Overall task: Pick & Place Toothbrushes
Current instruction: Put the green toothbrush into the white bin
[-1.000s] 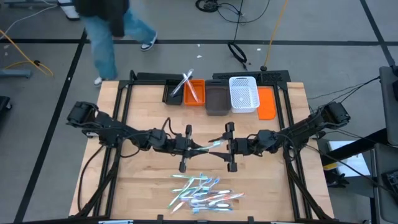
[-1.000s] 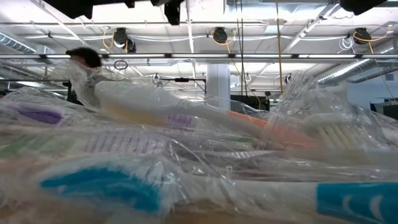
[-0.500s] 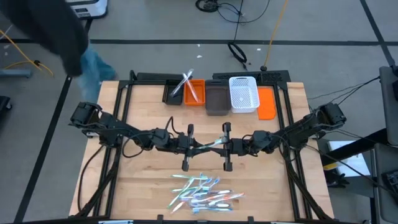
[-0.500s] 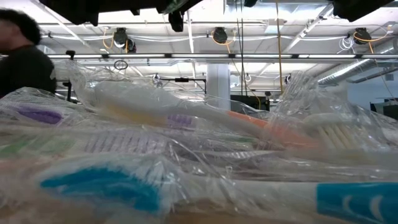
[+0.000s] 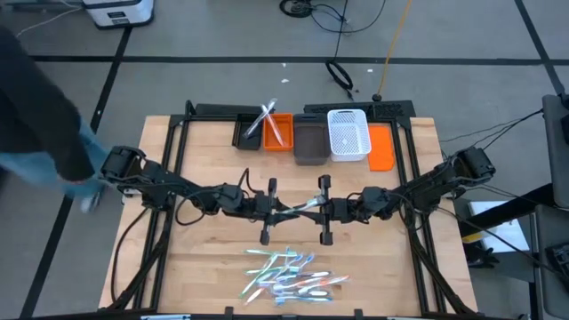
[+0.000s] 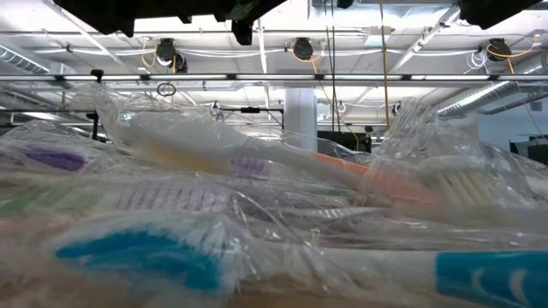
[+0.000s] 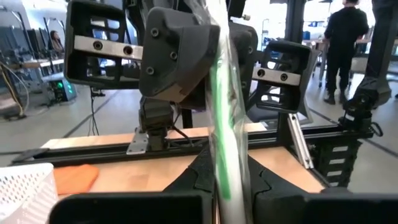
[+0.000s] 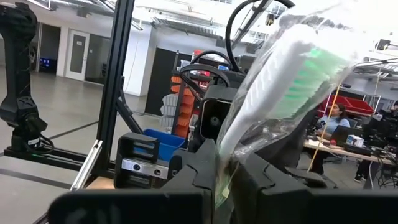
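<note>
**Handoff mid-air: both tools on one wrapped toothbrush**

While the pile of toothbrushes (image 5: 289,276) lies on the tabletop (image 5: 204,267) near its front edge, one green-and-white wrapped toothbrush (image 5: 300,207) hangs between the two arms over the tabletop's middle. Left tool (image 5: 269,210) pinches one end, right tool (image 5: 324,210) pinches the other; both sets of fingers pressed together on it. Left wrist view shows the green handle (image 7: 222,143) in clear film running up between the fingers; right wrist view shows the white-and-green head end (image 8: 292,74) in crinkled wrap.

Handling, as a judgement: very light, stiff plastic core, but the film sleeve looks slick and loose, so a grip on wrap alone prob. slides or twists. Best hold is across the solid handle, not the bristle end or the flapping film edge. Thin item, so fingers need near-full closure. Not fragile.

Bins sit at the tabletop's far edge: black bin (image 5: 248,132), orange bin (image 5: 278,133) w/ a couple of brushes already in, dark bin (image 5: 309,144), white basket (image 5: 348,135).
</note>
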Tool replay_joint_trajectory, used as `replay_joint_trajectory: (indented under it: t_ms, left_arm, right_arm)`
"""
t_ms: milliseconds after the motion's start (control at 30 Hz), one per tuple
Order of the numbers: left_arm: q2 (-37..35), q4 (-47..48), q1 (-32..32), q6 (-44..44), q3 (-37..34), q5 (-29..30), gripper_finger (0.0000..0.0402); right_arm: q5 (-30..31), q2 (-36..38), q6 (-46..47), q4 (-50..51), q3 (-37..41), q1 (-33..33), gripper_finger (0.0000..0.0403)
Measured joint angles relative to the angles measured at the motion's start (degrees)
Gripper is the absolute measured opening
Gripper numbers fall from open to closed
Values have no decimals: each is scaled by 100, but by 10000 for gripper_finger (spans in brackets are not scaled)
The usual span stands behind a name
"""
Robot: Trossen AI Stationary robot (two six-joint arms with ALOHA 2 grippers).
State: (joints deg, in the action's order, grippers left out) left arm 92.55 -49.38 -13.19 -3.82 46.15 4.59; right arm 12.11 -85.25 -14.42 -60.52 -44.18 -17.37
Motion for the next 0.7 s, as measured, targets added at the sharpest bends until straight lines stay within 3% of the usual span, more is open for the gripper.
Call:
replay_joint_trajectory:
  t_ms: [233, 500, 700]
  left_arm:
    - [-329, 675, 0, -611, -9, 357, 38]
    - [-1137, 2484, 0, -658, -9, 1184, 149]
    - [-1470, 3646, 0, -360, -4, 1388, 206]
  right_arm:
    - [303, 59, 61, 294, 0, -19, 14]
    - [913, 445, 181, 911, 0, -74, 14]
    - [1467, 980, 406, 1709, 2, -76, 14]
